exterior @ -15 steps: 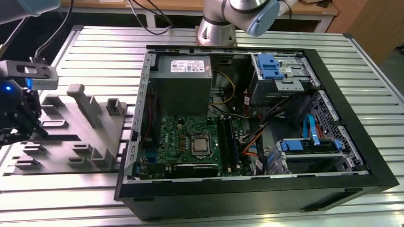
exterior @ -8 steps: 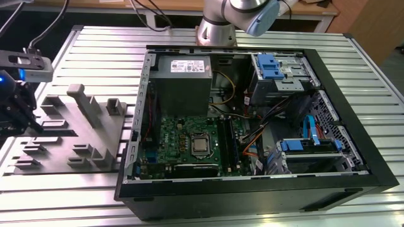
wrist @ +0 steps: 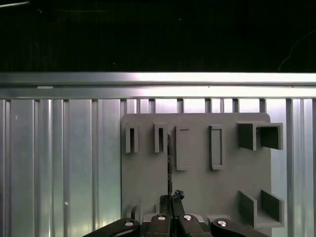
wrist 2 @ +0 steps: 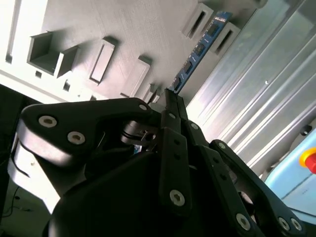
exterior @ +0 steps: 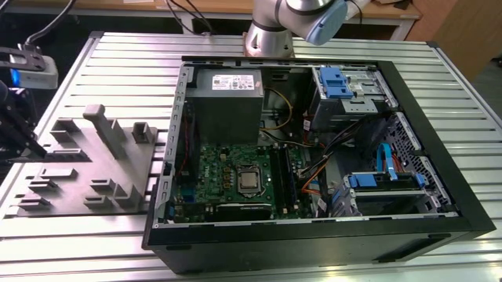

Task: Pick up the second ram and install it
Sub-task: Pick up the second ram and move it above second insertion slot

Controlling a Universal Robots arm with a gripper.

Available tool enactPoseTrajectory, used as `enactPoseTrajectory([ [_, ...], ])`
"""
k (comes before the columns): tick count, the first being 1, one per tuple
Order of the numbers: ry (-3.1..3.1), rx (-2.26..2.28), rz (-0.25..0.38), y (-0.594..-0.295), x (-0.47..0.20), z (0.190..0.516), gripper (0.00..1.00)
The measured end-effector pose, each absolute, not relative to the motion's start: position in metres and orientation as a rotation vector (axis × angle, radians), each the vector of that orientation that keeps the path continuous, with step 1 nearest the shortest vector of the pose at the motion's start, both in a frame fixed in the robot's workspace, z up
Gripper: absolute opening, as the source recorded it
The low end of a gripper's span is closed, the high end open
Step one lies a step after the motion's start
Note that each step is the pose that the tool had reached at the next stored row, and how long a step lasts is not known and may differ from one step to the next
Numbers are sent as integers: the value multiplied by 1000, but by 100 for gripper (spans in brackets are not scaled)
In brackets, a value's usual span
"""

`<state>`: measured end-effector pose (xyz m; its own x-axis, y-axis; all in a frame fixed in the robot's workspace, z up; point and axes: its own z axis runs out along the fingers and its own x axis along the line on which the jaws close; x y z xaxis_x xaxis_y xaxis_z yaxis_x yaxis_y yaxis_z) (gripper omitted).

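In the pincer [wrist 2: 170, 97], the second ram [wrist 2: 197, 53]

End of second ram [wrist 2: 200, 47] (behind gripper [wrist 2: 170, 97])

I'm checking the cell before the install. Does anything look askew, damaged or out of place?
Nothing stands out. The gripper is closed on one end of the memory stick, which runs straight, parallel to the slots of the grey holder. The computer case lies open, nothing spilled.

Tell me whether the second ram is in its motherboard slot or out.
Out. The gripper is clamped on the second ram at the grey fixture, apart from the motherboard.
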<state>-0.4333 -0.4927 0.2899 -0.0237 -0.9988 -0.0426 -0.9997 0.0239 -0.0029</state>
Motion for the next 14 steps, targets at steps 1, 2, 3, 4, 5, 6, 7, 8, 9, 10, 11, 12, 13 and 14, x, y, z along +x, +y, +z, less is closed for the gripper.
enactPoseTrajectory([
  [1,2224,-2171,42,-493,-433,293,11],
  [2,2223,-2171,41,-493,-433,296,11],
  [3,2223,-2171,40,-493,-433,300,11],
  [4,2222,-2170,39,-493,-433,303,11],
  [5,2222,-2170,38,-493,-433,307,11],
  [6,2222,-2170,38,-492,-433,310,11],
  [7,2221,-2169,37,-492,-433,314,11],
  [8,2221,-2169,36,-492,-433,317,11],
  [9,2220,-2168,35,-492,-433,321,11],
  [10,2220,-2168,34,-492,-433,324,11],
  [11,2220,-2168,34,-492,-433,327,11],
  [12,2219,-2167,33,-492,-433,330,11],
  [13,2219,-2167,32,-492,-433,333,11],
  [14,2218,-2167,31,-492,-433,337,11],
])
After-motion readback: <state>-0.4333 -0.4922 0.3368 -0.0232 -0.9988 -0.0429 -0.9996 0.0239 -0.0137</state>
